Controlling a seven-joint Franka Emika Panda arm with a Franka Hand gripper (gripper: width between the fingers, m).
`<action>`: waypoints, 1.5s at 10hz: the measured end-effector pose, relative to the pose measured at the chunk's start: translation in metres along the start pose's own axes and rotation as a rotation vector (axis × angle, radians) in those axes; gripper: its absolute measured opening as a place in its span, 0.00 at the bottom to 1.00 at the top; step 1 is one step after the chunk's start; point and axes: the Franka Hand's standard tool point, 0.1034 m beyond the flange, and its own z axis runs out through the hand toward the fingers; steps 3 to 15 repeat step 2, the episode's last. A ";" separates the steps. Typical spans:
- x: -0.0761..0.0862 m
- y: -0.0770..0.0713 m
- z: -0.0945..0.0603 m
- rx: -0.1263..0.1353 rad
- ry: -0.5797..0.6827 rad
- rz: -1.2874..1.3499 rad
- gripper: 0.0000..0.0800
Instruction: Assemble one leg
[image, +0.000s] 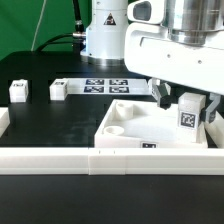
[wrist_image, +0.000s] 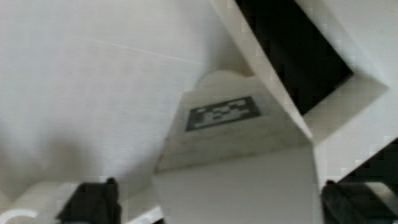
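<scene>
A white leg (image: 188, 113) with a black-and-white tag stands upright at the right corner of the large white tray (image: 130, 128). My gripper (image: 185, 100) straddles it from above. In the wrist view the leg (wrist_image: 228, 150) fills the space between my fingertips (wrist_image: 98, 200). One finger lies against it, and a narrow gap shows on the other side, so my gripper (wrist_image: 214, 200) is open around the leg. Two more white legs (image: 18, 91) (image: 58, 88) stand on the black table at the exterior view's left.
The marker board (image: 105, 85) lies behind the tray near the robot base. A long white wall (image: 80, 158) runs along the table's front edge, and a white block sits at the far left edge.
</scene>
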 end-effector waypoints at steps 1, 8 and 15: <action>0.000 0.000 0.000 0.000 0.000 0.001 0.78; 0.000 0.000 0.000 0.000 -0.001 0.001 0.80; 0.000 0.000 0.000 0.000 -0.001 0.001 0.80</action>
